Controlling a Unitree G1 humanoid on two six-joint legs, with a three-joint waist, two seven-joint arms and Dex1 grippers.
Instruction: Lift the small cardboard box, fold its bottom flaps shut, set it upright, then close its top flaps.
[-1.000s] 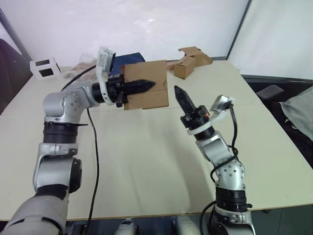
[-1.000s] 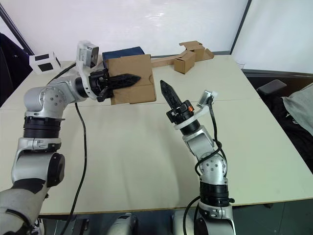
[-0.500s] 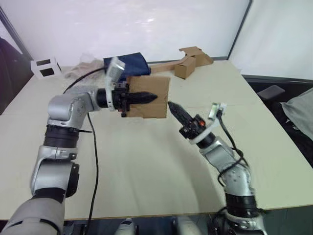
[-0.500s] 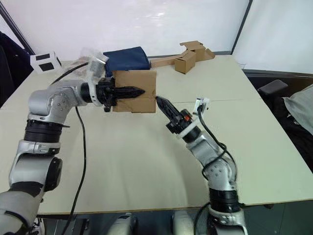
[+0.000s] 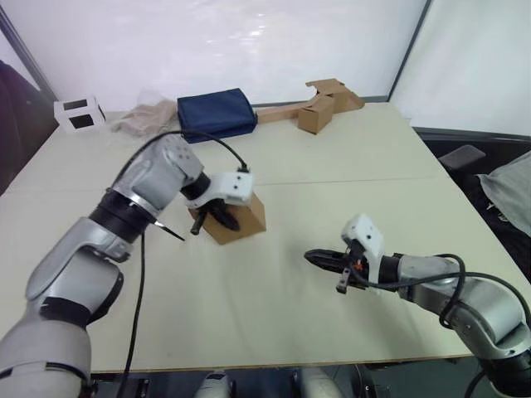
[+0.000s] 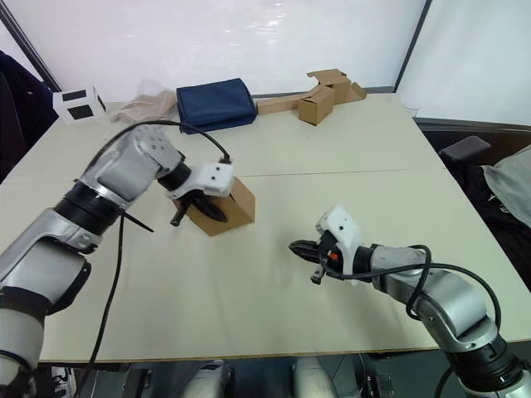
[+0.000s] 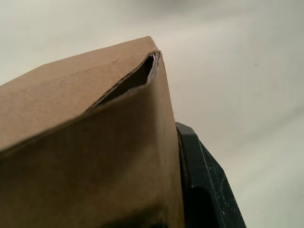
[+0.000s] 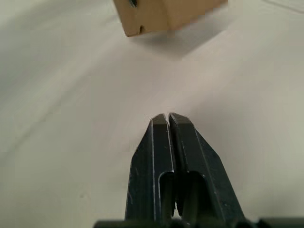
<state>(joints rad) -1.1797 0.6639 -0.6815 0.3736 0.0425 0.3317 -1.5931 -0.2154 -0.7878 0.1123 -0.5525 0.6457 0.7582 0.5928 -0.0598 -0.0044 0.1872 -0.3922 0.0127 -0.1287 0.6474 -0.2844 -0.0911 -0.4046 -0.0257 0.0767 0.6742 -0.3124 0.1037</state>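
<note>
Because the small cardboard box [image 5: 236,217] is now held tilted just above the tabletop [image 5: 274,307] with the left gripper [image 5: 217,217] clamped on its near wall, the main risk lies in how that grip is let go. One black finger [image 7: 204,185] lies flat against the outside of the wall in the left wrist view, so the other is presumably inside, though I cannot make it out. At the box's corner a flap [image 7: 130,80] stands slightly ajar, leaving a dark slit; which rim this is I cannot tell for certain.

If the left gripper pulls away at an angle, the inner finger could catch the rim and tip or drag the light box, and folded bottom flaps that will be held only by the box's own weight could spring open again. Pressing down too hard could crush the corrugated wall instead.

The right gripper [image 6: 300,247] hovers low over bare tabletop, well apart from the box, its fingers pressed together. Closed like that it can push a top flap but not pinch one, and a sideways shove from it could slide the box rather than fold the flap, unless the left gripper steadies the wall.
</note>
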